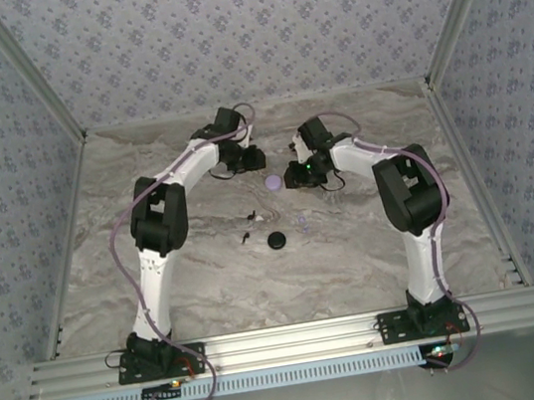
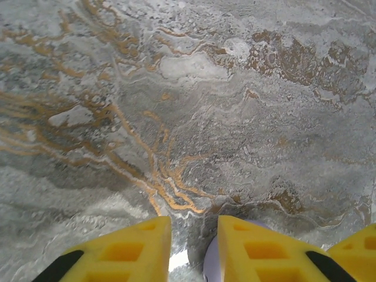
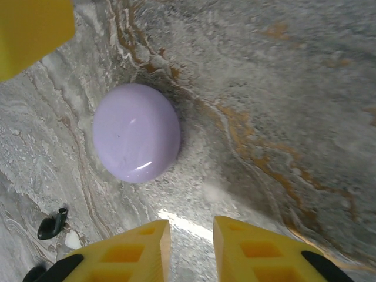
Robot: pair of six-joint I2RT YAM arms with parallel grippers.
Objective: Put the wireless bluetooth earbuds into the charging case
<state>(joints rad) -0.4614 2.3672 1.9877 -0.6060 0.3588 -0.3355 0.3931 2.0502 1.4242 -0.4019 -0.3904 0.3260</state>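
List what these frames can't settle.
- Top view: two tiny black earbuds too small; stem direction unreadable.
- Top view: glossy black round charging case too small; open or shut unclear.
- Left wrist: glossy lilac round disc mostly hidden behind the yellow jaws, cut by the bottom edge.
- Right wrist: dark shape cut off by the bottom-left corner; unidentifiable.

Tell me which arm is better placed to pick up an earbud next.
Probably the right: in its wrist view an earbud lies close beside the right gripper. The left gripper sits by the disc, with bare table ahead.
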